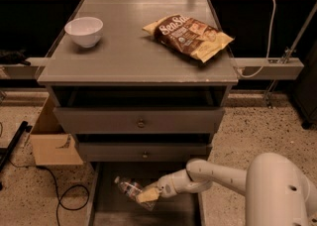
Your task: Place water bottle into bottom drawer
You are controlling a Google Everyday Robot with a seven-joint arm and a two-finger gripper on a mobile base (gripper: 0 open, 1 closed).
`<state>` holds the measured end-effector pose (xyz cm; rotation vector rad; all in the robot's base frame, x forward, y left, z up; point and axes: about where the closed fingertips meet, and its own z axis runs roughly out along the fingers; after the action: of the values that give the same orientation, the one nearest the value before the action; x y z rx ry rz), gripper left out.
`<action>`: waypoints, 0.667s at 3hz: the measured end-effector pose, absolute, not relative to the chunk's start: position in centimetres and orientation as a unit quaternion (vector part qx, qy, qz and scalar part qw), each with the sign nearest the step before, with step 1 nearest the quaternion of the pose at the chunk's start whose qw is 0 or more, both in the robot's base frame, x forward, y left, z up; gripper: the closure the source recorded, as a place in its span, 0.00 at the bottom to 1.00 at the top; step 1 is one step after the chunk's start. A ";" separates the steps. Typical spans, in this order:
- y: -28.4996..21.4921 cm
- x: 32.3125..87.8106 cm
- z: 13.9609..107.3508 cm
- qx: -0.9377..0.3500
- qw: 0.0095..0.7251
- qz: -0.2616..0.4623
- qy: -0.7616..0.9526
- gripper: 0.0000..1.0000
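Note:
The water bottle [128, 188], clear with a coloured label band, lies tilted just above the floor of the bottom drawer [106, 205], which is pulled out at the foot of the grey cabinet. My gripper [147, 196] reaches in from the right on a white arm and is shut on the bottle's lower end, its yellowish fingers [148, 195] wrapped around it. The bottle's cap end points up and left. I cannot tell whether the bottle touches the drawer floor.
On the cabinet top [129, 56] sit a white bowl [84, 30] at the left and a brown chip bag [188, 35] at the right. Two upper drawers with knobs are pulled slightly out. A cardboard box [52, 143] and black cables [64, 197] lie on the floor left.

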<state>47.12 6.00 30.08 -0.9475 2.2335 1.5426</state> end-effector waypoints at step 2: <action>7.0 46.7 28.9 -0.326 0.124 0.536 0.769 1.00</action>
<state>46.70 6.96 28.93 -0.9517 2.2411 1.5615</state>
